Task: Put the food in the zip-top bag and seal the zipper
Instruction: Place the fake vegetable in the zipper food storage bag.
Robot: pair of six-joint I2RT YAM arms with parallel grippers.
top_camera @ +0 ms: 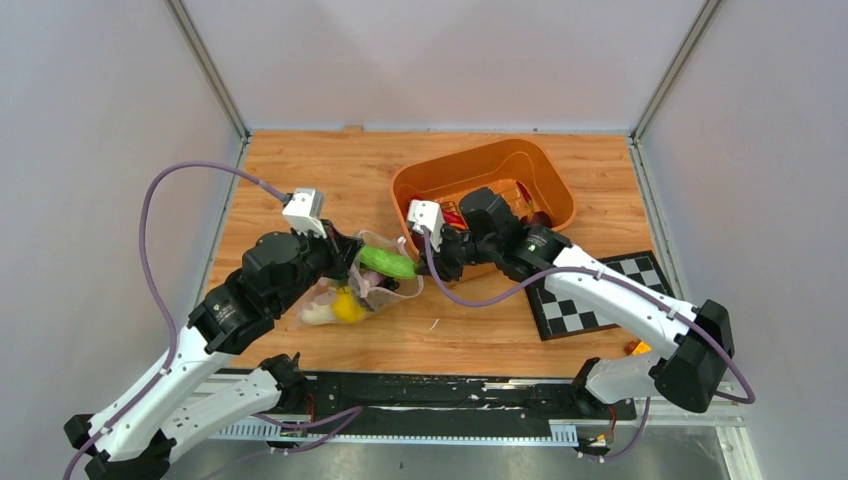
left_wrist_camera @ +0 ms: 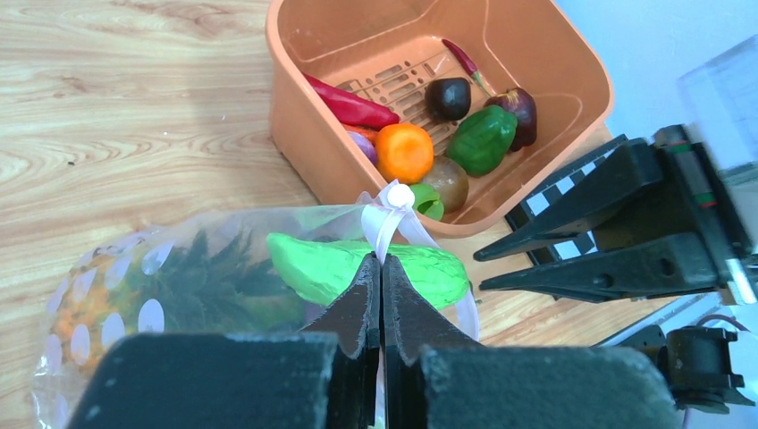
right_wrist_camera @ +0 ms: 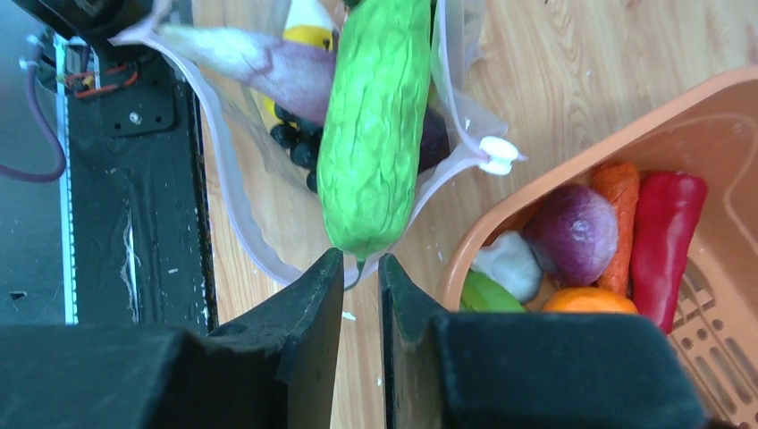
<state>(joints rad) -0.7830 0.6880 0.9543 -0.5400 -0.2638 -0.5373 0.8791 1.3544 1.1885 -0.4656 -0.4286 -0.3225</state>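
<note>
Your left hand [left_wrist_camera: 381, 268] is pressed together, pinching the zip-top bag [left_wrist_camera: 107, 277] at its mouth. Your right hand [right_wrist_camera: 360, 268] stands narrowly spread at the bag's rim. A green vegetable [right_wrist_camera: 375, 125] lies in that mouth, beside the orange tub [left_wrist_camera: 295, 116] on the table [left_wrist_camera: 134, 107].

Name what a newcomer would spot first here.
The bright green cucumber at mid-table pokes out of the mouth of the zip-top bag, which shows a pineapple inside. The left gripper is shut on the bag's mouth edge, and the right gripper sits just off the cucumber's tip, its jaws narrowly apart. Behind them, the orange tub holds more food.
</note>
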